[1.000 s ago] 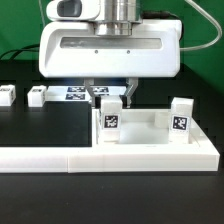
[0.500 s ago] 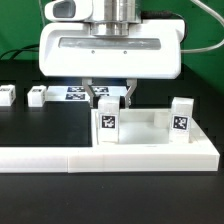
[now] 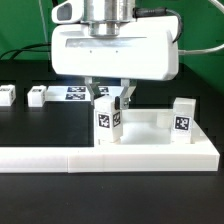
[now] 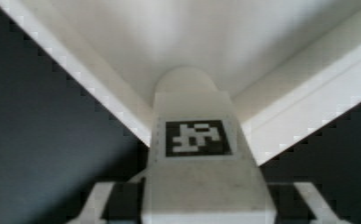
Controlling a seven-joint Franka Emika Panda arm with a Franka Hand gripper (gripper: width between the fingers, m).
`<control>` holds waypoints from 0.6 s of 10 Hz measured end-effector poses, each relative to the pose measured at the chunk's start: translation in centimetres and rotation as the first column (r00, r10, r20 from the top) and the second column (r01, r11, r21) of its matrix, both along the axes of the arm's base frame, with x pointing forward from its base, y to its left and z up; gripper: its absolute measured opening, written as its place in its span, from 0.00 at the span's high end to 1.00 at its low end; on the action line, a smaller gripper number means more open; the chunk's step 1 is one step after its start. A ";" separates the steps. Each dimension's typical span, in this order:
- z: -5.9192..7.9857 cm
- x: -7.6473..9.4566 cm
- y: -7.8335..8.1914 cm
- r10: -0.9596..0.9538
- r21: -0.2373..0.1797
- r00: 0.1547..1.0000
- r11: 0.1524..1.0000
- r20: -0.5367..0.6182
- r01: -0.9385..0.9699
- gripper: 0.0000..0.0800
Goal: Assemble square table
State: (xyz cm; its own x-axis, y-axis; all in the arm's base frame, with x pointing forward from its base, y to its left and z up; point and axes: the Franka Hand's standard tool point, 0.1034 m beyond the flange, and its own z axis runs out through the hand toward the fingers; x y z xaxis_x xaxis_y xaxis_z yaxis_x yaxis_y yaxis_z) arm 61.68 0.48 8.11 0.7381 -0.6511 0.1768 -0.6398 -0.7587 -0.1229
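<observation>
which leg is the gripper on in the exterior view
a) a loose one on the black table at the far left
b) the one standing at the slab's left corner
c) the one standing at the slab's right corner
b: the gripper has a finger on each side of the left-corner leg standing on the slab, while the right-corner leg stands free of it.

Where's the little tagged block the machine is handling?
The leg stands between the tool's fingers on the slab's corner at the exterior view's left; a second leg stands at the right corner.
</observation>
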 end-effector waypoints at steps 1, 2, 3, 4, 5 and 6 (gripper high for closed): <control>0.0 -0.1 0.0 -0.137 0.028 0.991 0.990 0.000 0.137 0.64; 0.0 -0.1 0.1 -0.213 0.045 0.977 0.976 -0.003 0.213 0.64; -0.1 -0.2 0.1 -0.345 0.081 0.939 0.935 -0.014 0.345 0.64; -0.1 -0.3 0.2 -0.467 0.116 0.884 0.876 -0.031 0.467 0.64; -0.1 -0.3 0.2 -0.482 0.120 0.875 0.868 -0.034 0.482 0.64; -0.1 -0.3 0.3 -0.544 0.139 0.838 0.827 -0.045 0.545 0.64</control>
